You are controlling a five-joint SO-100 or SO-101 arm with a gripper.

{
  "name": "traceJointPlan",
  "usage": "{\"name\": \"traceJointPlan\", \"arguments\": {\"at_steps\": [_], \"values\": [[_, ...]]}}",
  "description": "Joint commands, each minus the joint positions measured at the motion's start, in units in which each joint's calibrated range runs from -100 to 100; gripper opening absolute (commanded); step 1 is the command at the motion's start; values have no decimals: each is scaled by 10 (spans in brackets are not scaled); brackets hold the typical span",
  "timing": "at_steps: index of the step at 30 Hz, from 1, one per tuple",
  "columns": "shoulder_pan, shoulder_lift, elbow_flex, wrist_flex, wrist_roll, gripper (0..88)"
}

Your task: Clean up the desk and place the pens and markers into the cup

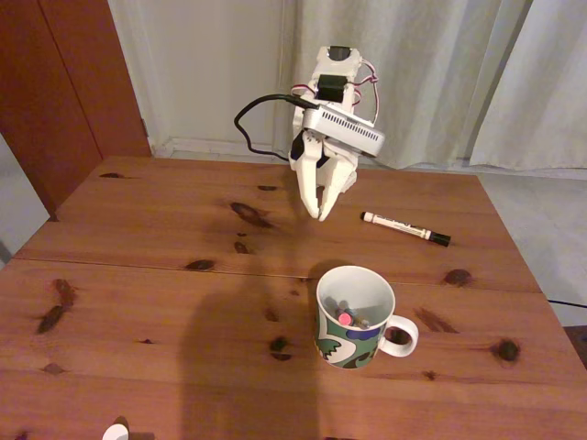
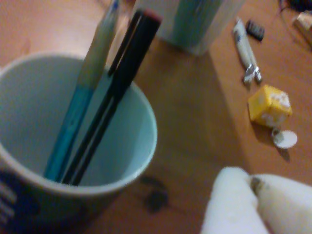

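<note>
Above the tabletop (image 1: 138,302), the pincer (image 1: 323,213) is hanging with fingertips nearly together, gripping nothing. At its five o'clock the cup (image 1: 354,321) is standing, holding pens; at three o'clock a white marker (image 1: 404,228) is lying.

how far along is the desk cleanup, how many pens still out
Mostly done. The cup already holds several: the wrist view shows a teal marker and a black pen standing in it, and the fixed view shows a pink end. The hand hangs above the desk, apparently carrying nothing. Left: one white marker lying on the desk behind the cup.
</note>
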Motion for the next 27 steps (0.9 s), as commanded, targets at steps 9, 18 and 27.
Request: {"name": "traceJointPlan", "arguments": {"at_steps": [9, 18, 27], "values": [[-143, -148, 41, 109, 6, 8], [-216, -214, 165, 139, 5, 8], [-252, -266, 246, 135, -32, 8]]}}
